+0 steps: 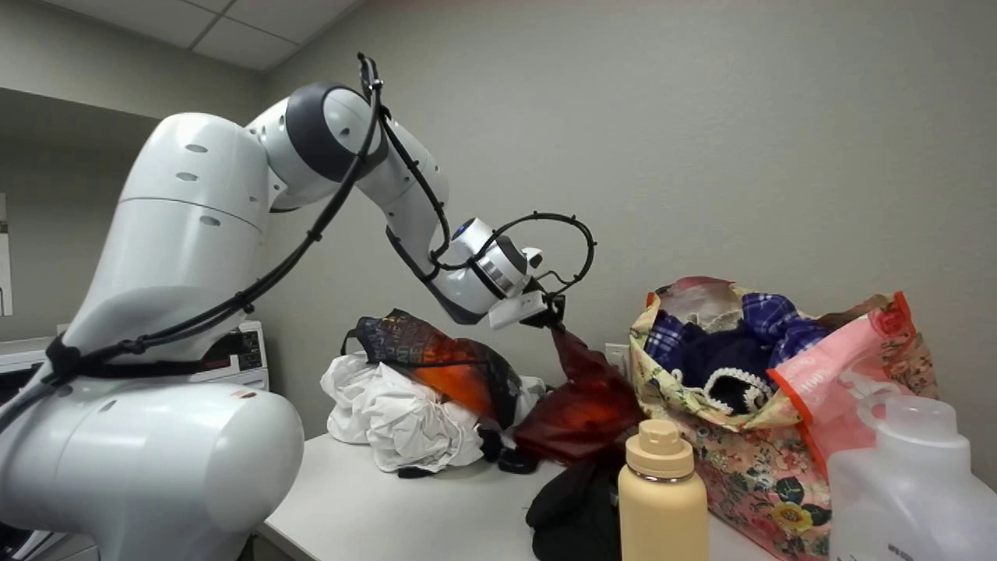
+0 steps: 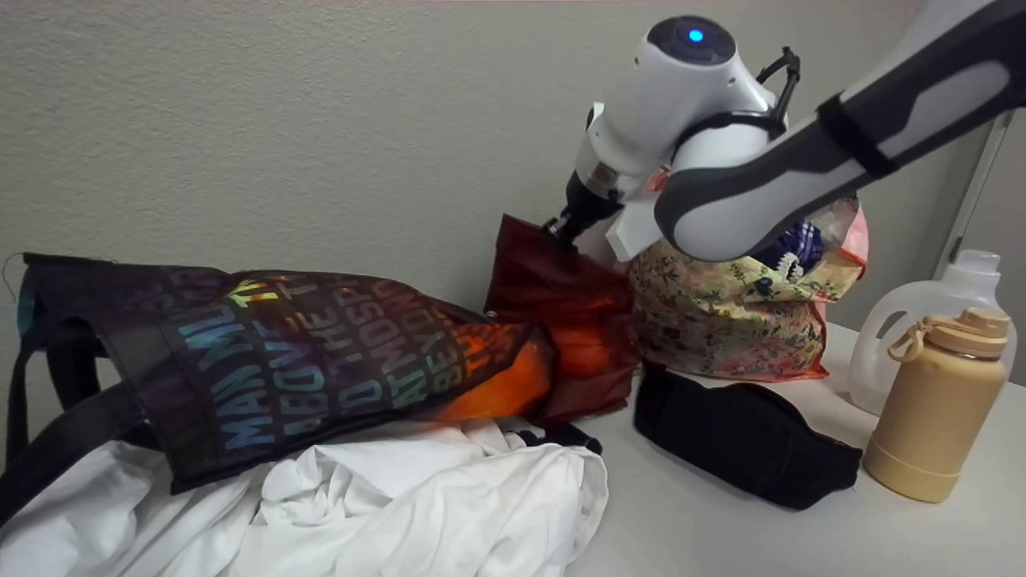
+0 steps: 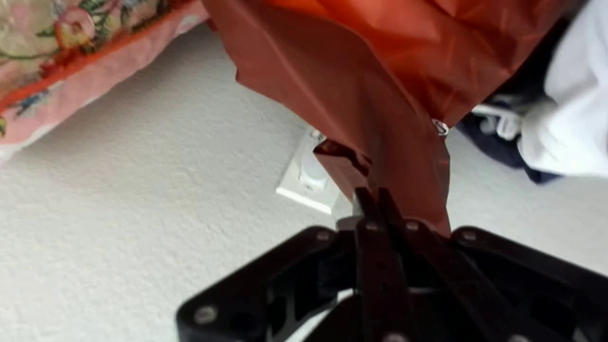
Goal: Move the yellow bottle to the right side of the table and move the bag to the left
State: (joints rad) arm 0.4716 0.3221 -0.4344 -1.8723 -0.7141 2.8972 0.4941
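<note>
Gripper [image 3: 373,192] pinches red-orange bag [image 1: 580,397] near centre, yellow bottle [image 1: 664,499] upright below right

At the bottom edge of an exterior view, right of centre, the yellow bottle stands nearest, pale cap upward. In the lower right corner is a translucent jug [image 1: 903,491]. A soft black item [image 1: 576,510] lies just left of the bottle on the pale table [image 1: 366,491]; I cannot tell whether they touch. The robot arm [image 1: 195,171] fills the left of that frame and reaches toward the centre. Farther back, left of centre, a printed black-and-orange bag [image 1: 444,358] lies on heaped white cloth [image 1: 413,421]; at right stands a floral bag [image 1: 755,467] stuffed with clothes [image 1: 724,347]. Between these two is the red-orange bag, its upper end rising to a peak at the gripper. In the wrist view the fingers come in at bottom centre, almost together, that bag's upper edge caught between them. Whether its lower end touches the table I cannot tell. Behind everything rises a grey wall [image 1: 545,117]
</note>
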